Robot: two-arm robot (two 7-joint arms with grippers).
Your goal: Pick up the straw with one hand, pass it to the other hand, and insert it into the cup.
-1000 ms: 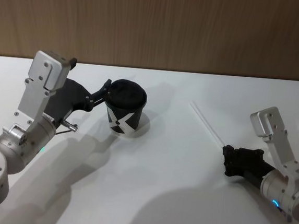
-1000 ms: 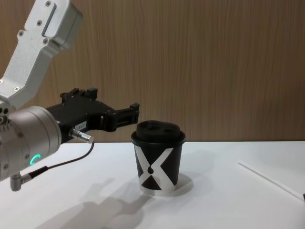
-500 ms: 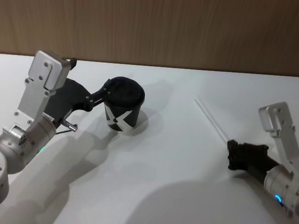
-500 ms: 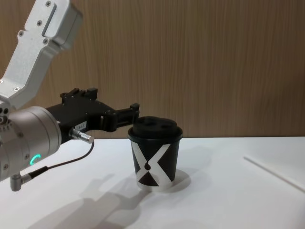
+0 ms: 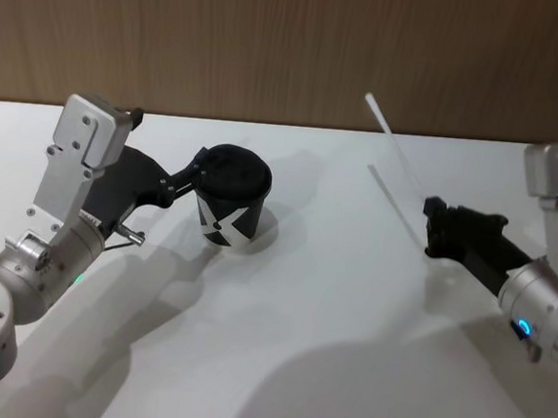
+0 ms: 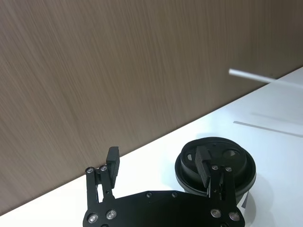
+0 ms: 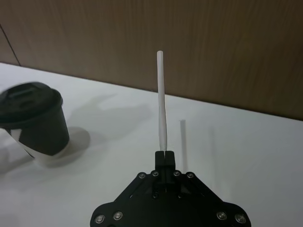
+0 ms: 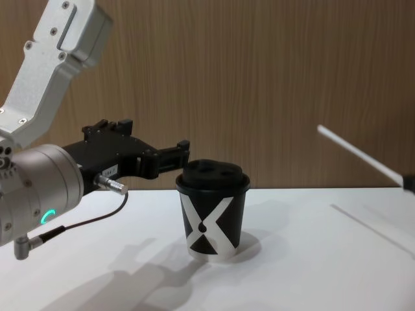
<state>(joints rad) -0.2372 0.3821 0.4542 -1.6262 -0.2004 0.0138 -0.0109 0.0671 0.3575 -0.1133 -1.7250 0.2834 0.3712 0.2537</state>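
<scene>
The cup [image 5: 231, 203], black with a white X and a domed lid, stands left of the table's middle; it is also in the chest view [image 8: 213, 212] and both wrist views [image 6: 215, 163] [image 7: 33, 124]. My left gripper [image 5: 186, 179] [image 6: 158, 163] [image 8: 178, 155] hovers open just left of it, one fingertip [image 6: 203, 165] by the lid's edge. At the right, my right gripper [image 5: 436, 230] [image 7: 164, 158] is shut on one end of the white straw [image 5: 388, 135] [image 7: 161, 104]. The straw [image 8: 360, 155] [image 6: 251, 75] is off the table and slants up and away.
The white table [image 5: 296, 347] ends at a wood-panelled wall [image 5: 293, 44] close behind the cup. A thin black cable [image 8: 84, 220] hangs from my left wrist over the table. The straw's thin shadow [image 5: 396, 208] lies on the table below it.
My right gripper has lifted the straw off the table and risen, so the straw now slants up in the air. The left arm has stayed put beside the cup.
</scene>
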